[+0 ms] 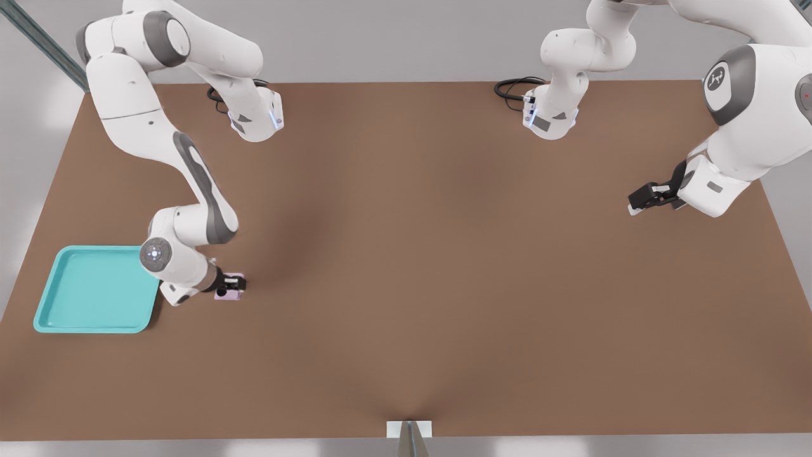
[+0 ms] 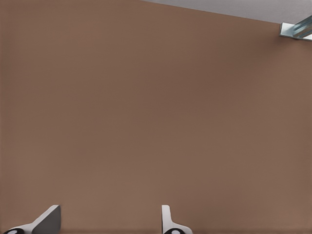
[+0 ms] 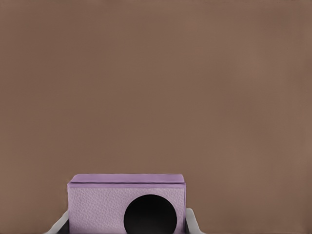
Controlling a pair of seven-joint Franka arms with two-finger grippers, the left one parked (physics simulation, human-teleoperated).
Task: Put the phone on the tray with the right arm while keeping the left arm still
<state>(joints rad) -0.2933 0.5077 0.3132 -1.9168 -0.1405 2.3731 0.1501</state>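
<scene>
Between the gripper's (image 1: 233,287) two fingers sits the phone (image 1: 230,286), clamped at both sides, low over the brown table (image 1: 444,254) just beside the tray (image 1: 95,290). Its lens face turns toward the wrist; its long axis I cannot tell. Nothing lies in the turquoise tray.

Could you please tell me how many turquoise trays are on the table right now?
1. The tray lies near the table's edge at the front view's left, beside the gripper, which is at the phone.
</scene>
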